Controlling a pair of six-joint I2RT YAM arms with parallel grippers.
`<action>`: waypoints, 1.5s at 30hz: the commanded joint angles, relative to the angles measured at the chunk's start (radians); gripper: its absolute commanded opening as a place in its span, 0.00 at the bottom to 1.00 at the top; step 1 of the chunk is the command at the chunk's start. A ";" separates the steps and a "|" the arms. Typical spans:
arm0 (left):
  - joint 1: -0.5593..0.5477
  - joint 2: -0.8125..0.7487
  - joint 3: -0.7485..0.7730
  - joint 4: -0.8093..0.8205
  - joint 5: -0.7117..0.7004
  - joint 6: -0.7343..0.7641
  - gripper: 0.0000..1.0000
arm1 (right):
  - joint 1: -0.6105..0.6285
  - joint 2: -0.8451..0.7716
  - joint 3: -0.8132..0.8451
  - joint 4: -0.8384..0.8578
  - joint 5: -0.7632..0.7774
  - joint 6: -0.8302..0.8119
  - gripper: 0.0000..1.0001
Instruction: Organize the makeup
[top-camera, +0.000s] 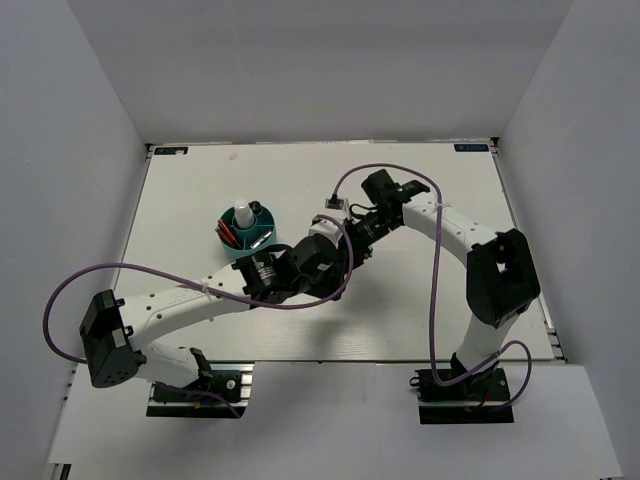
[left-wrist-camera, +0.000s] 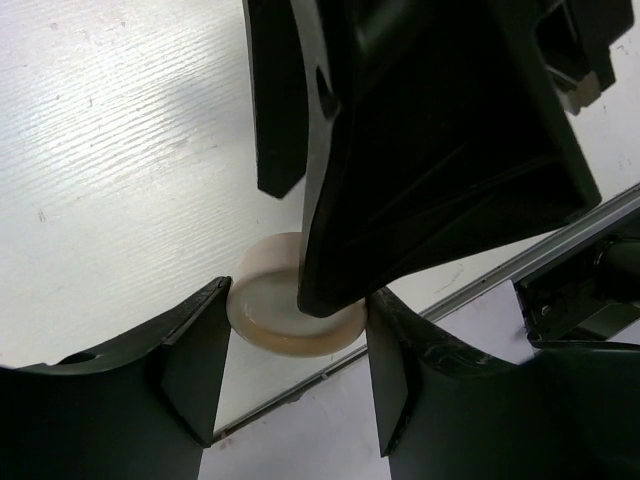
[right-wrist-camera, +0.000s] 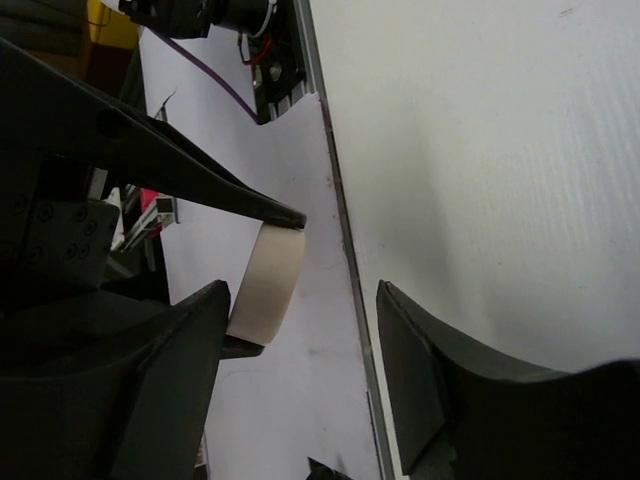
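The left claw (left-wrist-camera: 298, 300), stretched from the near-left corner to the middle of the white bench (top-camera: 200, 190), is clenched on the small round cream-coloured flat jar (left-wrist-camera: 262, 312), with its fingers on opposite sides of the rim. The right claw (right-wrist-camera: 302, 290) is spread wide. The jar sits off-centre in its gap, just beside one finger and edge-on to that wrist camera. The jar is held clear of the bench. The left arm plainly has charge of it. Beyond it, toward the far-left corner, stands the teal round holder (top-camera: 245, 252), holding a white bottle (top-camera: 243, 215) and thin pencils (top-camera: 232, 236).

No text, label or number is legible — anywhere.
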 joint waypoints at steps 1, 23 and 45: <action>0.004 -0.012 0.043 0.004 -0.028 0.017 0.43 | 0.013 0.008 0.044 -0.068 -0.024 -0.037 0.65; 0.004 -0.033 0.036 0.013 -0.038 0.009 0.63 | 0.038 0.027 0.064 -0.075 -0.009 -0.057 0.08; 0.004 -0.341 0.010 -0.168 -0.133 -0.132 0.86 | 0.022 0.110 0.223 -0.085 0.114 -0.100 0.05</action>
